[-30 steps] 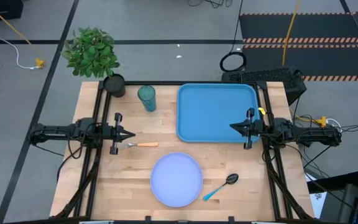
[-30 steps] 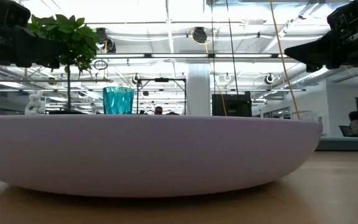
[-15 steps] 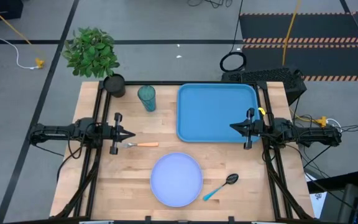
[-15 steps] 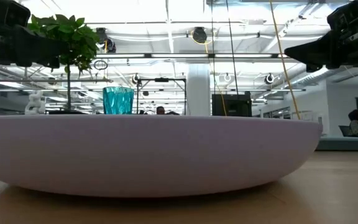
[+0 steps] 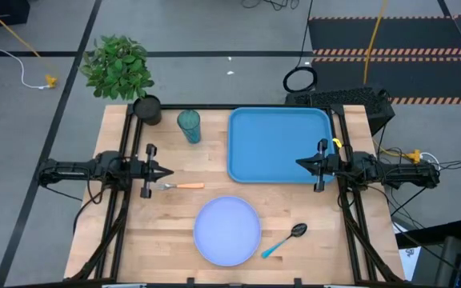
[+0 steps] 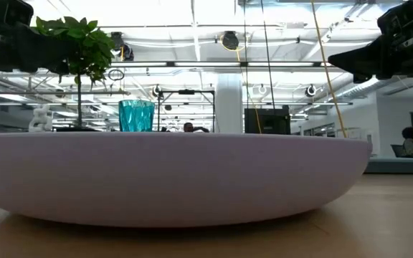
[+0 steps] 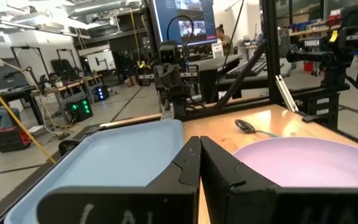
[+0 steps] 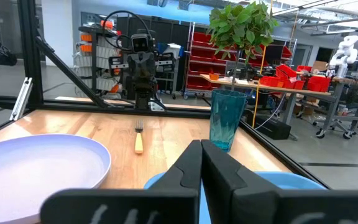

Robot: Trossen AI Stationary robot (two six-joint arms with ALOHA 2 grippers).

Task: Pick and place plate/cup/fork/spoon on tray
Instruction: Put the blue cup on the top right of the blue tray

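Observation:
The pale lavender plate (image 5: 227, 230) lies flat near the table's front edge. The teal cup (image 5: 189, 126) stands upright at the far side, left of the blue tray (image 5: 278, 144). The orange-handled fork (image 5: 181, 186) lies just in front of my left gripper (image 5: 170, 174). The blue-handled spoon (image 5: 283, 240) lies right of the plate. My left gripper is shut and level at the left side, holding nothing. My right gripper (image 5: 298, 162) is shut and level over the tray's right edge, also holding nothing.
A potted green plant (image 5: 120, 70) in a black pot (image 5: 147, 109) stands at the far left corner. Black frame rails (image 5: 114, 216) run along both table sides. Bare wood (image 5: 166, 232) lies left of the plate.

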